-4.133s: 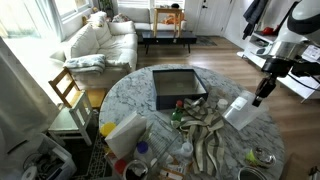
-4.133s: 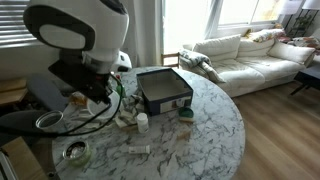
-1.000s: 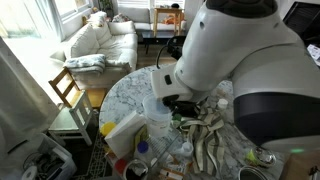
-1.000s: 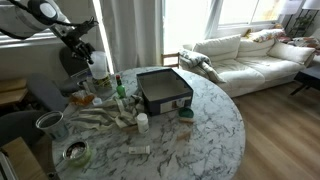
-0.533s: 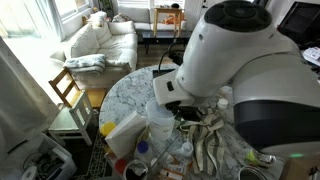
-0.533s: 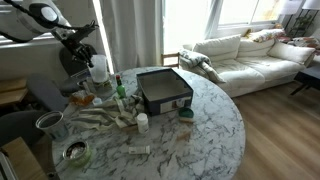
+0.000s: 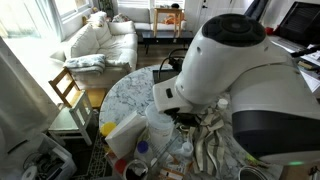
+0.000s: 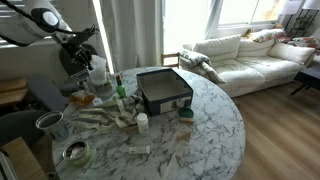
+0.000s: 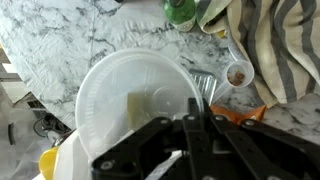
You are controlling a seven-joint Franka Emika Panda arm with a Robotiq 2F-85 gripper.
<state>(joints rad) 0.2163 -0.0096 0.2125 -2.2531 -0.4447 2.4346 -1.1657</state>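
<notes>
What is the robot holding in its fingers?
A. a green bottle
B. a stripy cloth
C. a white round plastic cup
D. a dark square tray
C: in the wrist view the fingers are pinched shut on the rim of the white round plastic cup, and nothing else sits between them.

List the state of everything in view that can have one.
gripper: shut on the container's rim
white round plastic container: upright, open-topped, held
dark square tray: open, looks empty
striped cloth: crumpled on the table
green bottle: standing upright
</notes>
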